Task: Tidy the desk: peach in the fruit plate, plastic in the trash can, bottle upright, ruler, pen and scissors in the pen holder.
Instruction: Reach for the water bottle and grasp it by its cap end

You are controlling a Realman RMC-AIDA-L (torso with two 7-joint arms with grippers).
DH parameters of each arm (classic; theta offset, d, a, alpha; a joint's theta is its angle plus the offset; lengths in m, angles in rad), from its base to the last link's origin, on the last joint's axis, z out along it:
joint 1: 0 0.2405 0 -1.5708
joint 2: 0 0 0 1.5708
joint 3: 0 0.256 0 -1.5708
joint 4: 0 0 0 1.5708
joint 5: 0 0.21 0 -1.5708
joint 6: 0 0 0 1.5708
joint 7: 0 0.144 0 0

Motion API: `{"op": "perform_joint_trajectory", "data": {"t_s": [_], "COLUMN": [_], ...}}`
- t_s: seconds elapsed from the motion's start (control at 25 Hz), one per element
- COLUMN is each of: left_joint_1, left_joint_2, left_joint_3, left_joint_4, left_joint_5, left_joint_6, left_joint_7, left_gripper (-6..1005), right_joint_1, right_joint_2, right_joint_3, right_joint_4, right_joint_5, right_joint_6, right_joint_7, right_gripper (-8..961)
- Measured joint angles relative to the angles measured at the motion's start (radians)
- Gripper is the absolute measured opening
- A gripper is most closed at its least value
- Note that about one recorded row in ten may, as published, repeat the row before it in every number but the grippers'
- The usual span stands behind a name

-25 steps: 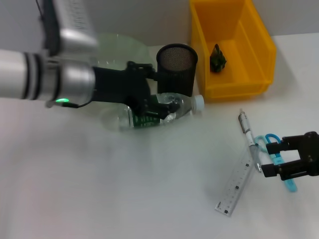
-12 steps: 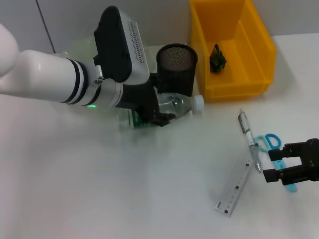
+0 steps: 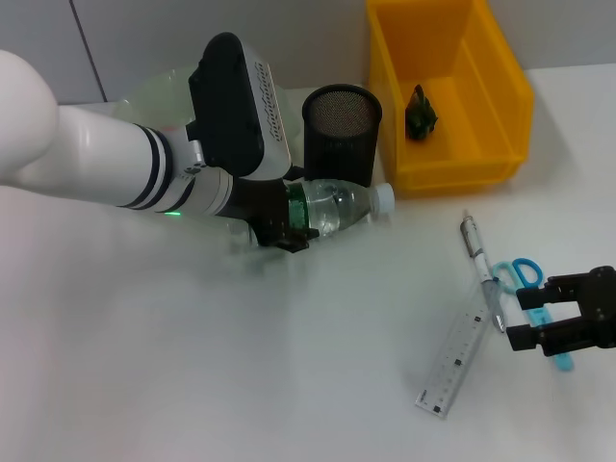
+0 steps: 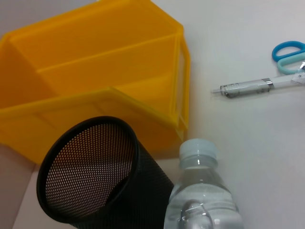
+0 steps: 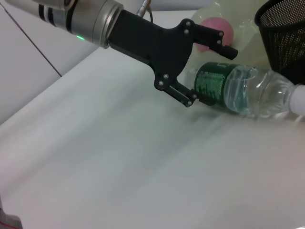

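Head view: bottle (image 3: 337,205) between left gripper (image 3: 289,226) fingers.

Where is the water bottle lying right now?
In the head view the water bottle lies on its side just in front of the mesh pen holder, its base end between the left gripper's open fingers.

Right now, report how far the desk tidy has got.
Done: the peach sits in the fruit plate, and the plastic scrap is in the yellow bin.
In hand: the left gripper straddles the water bottle, which lies on its side.
Left: ruler, pen and scissors lie on the desk near the open right gripper, none in the mesh pen holder.
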Motion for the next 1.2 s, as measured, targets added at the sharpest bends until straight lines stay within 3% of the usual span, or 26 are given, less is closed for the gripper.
{"op": "perform_joint_trajectory", "data": {"t_s": [0.88, 1.2], "left_joint_1": [0.003, 0.064], "left_joint_2": [-0.001, 0.001], "left_joint_3": [0.040, 0.056], "left_joint_4": [0.005, 0.126], "left_joint_5": [0.002, -0.008], "left_joint_6": [0.011, 0.056], "left_joint_7": [-0.016, -0.045], "left_gripper": [816, 816], "right_joint_1": [0.004, 0.009], "right_joint_2": [0.000, -0.002], "right_joint_3": [0.000, 0.000], "right_joint_4": [0.016, 0.016], "right_joint_5": [0.001, 0.001], "right_joint_6": [0.007, 0.008], "right_joint_7": [0.000, 0.000], "right_gripper": [834, 834]}}
